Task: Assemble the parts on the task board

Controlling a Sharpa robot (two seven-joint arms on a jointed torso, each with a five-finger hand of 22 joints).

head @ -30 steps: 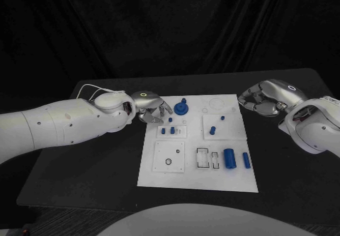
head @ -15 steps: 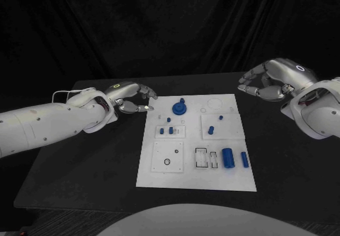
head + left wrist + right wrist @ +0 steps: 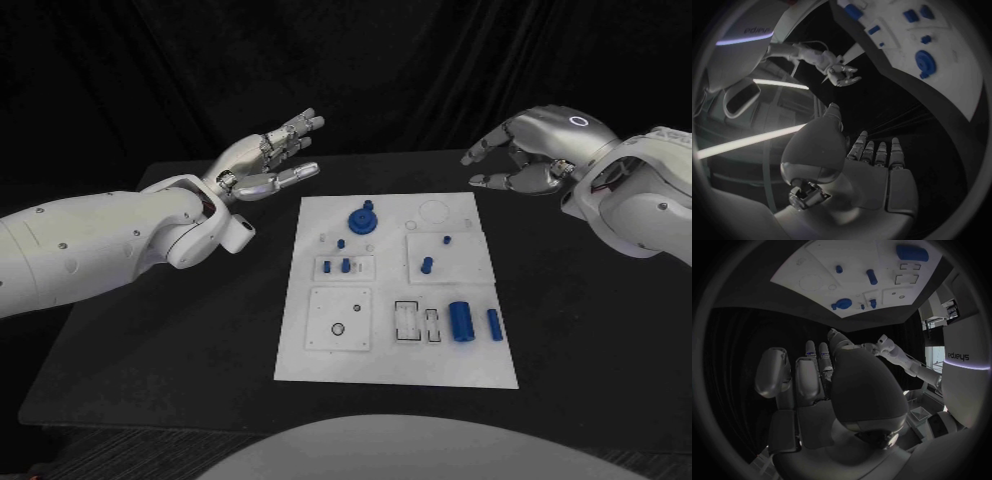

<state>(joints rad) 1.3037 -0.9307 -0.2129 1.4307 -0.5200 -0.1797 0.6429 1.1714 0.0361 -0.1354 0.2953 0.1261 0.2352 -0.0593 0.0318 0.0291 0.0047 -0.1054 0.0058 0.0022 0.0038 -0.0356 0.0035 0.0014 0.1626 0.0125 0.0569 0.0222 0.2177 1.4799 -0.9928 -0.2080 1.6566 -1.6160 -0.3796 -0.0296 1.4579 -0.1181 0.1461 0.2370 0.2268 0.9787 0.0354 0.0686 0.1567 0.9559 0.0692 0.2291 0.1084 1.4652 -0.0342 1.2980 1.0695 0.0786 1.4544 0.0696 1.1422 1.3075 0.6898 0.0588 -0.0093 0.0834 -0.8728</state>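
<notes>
The white task board [image 3: 433,368] lies mid-table with blue parts on it: a round knobbed piece [image 3: 364,219], several small pegs [image 3: 427,265], a thick cylinder [image 3: 464,320] and a thinner one [image 3: 495,323]. My left hand [image 3: 271,155] hangs raised beyond the board's far left corner, fingers spread, holding nothing. My right hand [image 3: 526,157] hovers off the far right corner, fingers apart and loosely bent, empty. In the left wrist view my left hand [image 3: 873,170] has straight fingers, far from the board [image 3: 948,80]. In the right wrist view my right hand [image 3: 826,385] is clear of the board [image 3: 848,255].
A small black ring [image 3: 340,328] sits on the board's near-left square plate. Rectangular cut-outs [image 3: 414,321] lie beside the thick cylinder. Black table [image 3: 173,330] stretches wide on both sides of the board, and dark curtain hangs behind.
My left hand has lifted off the board's far left area, swung back and to the left, and spread its fingers. My right hand has shifted and its fingers have loosened.
</notes>
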